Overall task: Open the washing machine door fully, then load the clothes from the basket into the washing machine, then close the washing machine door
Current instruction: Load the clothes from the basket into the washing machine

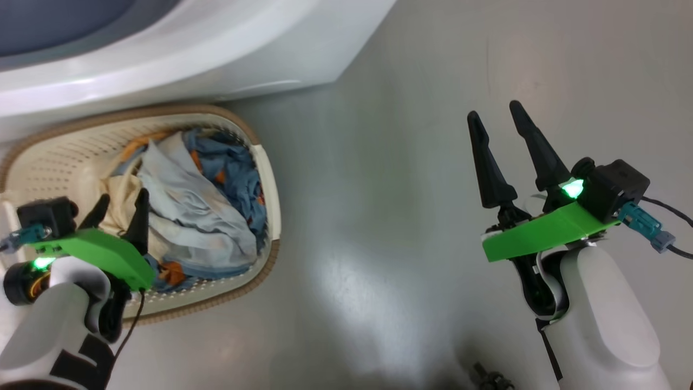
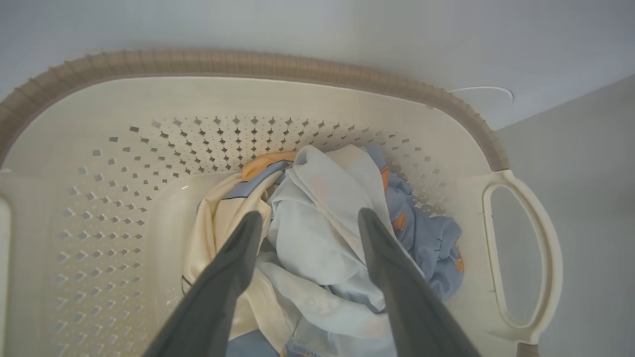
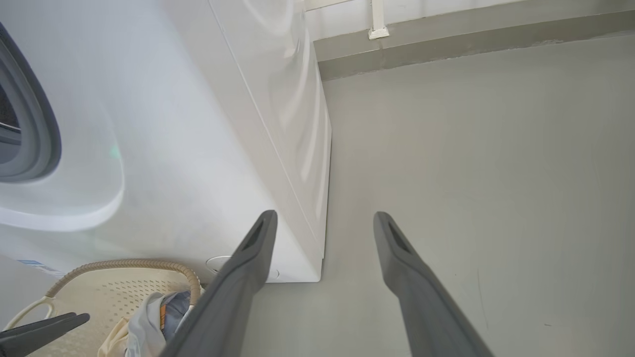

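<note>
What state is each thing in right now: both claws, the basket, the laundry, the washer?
Left gripper: open, above the basket, nothing gripped.
Right gripper: open, empty, above the floor.
Basket: on the floor beside the washing machine, holding the clothes.
Clothes: crumpled, in the basket.
Washing machine: standing behind the basket; open or shut, cannot tell.

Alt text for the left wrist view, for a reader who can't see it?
The left gripper, fingers open, points at the clothes, a pale blue, cream and denim-blue bundle in the cream perforated basket with a brown rim. A white handle shows at right.
</note>
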